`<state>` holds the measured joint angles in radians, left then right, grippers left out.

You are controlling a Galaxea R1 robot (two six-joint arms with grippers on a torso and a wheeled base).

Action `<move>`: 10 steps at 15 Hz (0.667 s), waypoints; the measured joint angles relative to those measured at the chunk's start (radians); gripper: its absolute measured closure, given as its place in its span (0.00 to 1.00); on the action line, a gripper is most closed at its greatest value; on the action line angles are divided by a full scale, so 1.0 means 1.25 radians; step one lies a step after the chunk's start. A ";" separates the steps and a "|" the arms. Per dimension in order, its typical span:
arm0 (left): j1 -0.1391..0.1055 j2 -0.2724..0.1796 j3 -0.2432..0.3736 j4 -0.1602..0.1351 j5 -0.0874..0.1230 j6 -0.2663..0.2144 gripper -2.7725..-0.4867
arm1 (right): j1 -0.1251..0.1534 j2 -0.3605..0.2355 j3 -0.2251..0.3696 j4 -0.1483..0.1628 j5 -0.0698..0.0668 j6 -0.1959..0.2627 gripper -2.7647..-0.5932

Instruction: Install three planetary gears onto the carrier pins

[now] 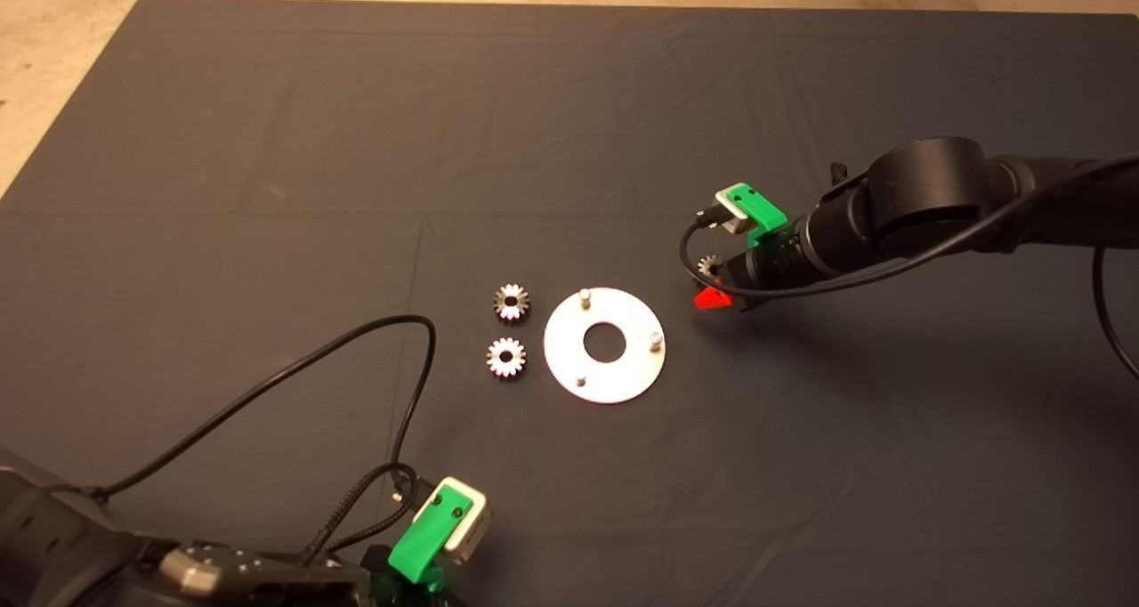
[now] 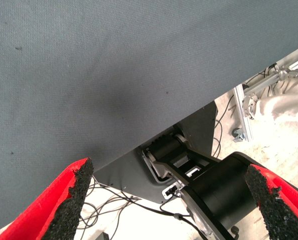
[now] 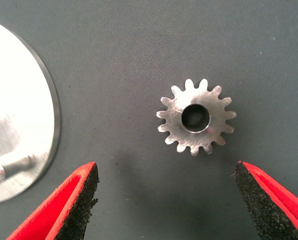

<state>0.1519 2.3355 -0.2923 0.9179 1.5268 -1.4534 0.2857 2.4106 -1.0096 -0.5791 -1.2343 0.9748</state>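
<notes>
Right wrist view shows the right pincer (image 3: pixel 166 200) spread above a planetary gear (image 3: pixel 196 117), seemingly untouched, beside the disc (image 3: pixel 23 125).

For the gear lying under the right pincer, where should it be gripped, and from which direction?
Grip the gear across its toothed rim, coming straight down from above. It lies flat on the mat, apart from the disc, with bare mat on both sides for the open right pincer to close on.
</notes>
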 joint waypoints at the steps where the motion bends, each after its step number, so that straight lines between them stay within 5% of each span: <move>1: 0.000 0.000 0.000 0.000 0.000 0.000 0.26 | 0.000 0.000 -0.003 0.000 0.000 -0.020 0.34; 10: 0.000 0.000 0.000 0.000 0.000 0.000 0.26 | 0.000 0.035 -0.042 0.000 0.001 -0.080 0.34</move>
<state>0.1519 2.3351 -0.2923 0.9179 1.5272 -1.4538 0.2857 2.4549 -1.0626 -0.5796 -1.2334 0.8749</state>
